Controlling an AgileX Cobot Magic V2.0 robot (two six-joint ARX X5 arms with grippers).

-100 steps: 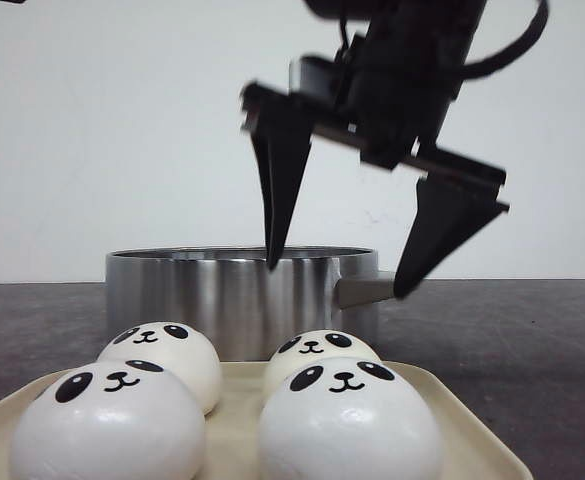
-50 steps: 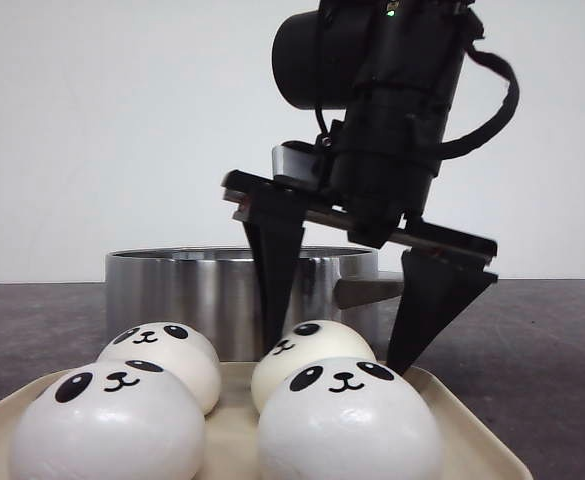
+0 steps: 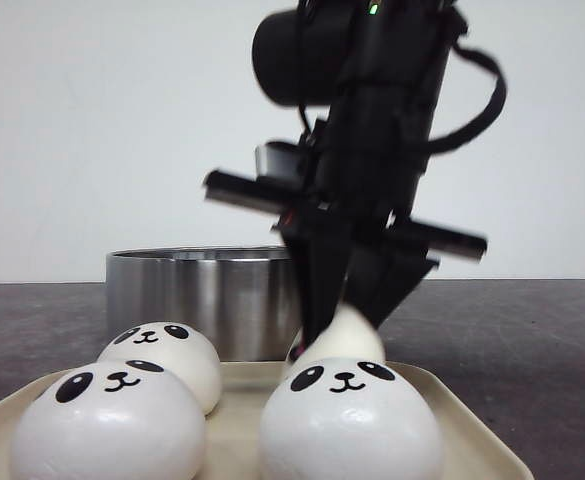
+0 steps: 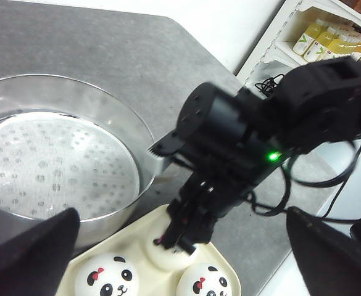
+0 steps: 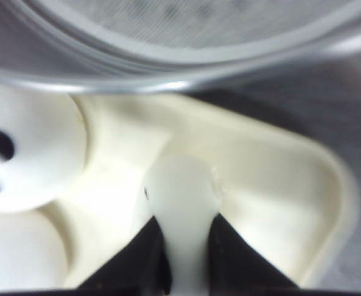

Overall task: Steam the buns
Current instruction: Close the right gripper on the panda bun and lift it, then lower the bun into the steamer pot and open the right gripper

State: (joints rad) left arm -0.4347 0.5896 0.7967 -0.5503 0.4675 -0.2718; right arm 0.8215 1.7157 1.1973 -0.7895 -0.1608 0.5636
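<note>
White, soft dough-like foam by the look of it: 4 panda buns on a cream tray [image 3: 467, 425] in the front of the tabletop [image 3: 542, 340], steel steamer [image 3: 202, 290] just behind the tray. Right gripper [image 3: 342, 325] down on the back-right bun [image 3: 347, 340], fingers pressed into its sides hard enough to squeeze it into a narrow neck, plain in the right wrist view [image 5: 181, 203]. Still on or barely off the tray; cannot tell which. Other 3 buns untouched: front-right [image 3: 350, 425], front-left [image 3: 107, 425], back-left [image 3: 167, 355], faces toward the camera.

Left gripper [image 4: 180, 259] spread wide, empty, hovering above the steamer and tray.

Judged handling: light, very squashy, springy, smooth-skinned. Deep squeeze suggests little stiffness, so likely to bulge out of a tight pinch or slip if gripped near the top. Best taken low across the widest part, with modest pressure. Nothing fragile apparent, though the printed face could scuff. Perforated steamer floor [image 4: 50, 160] bare, so all 4 still to go in.
</note>
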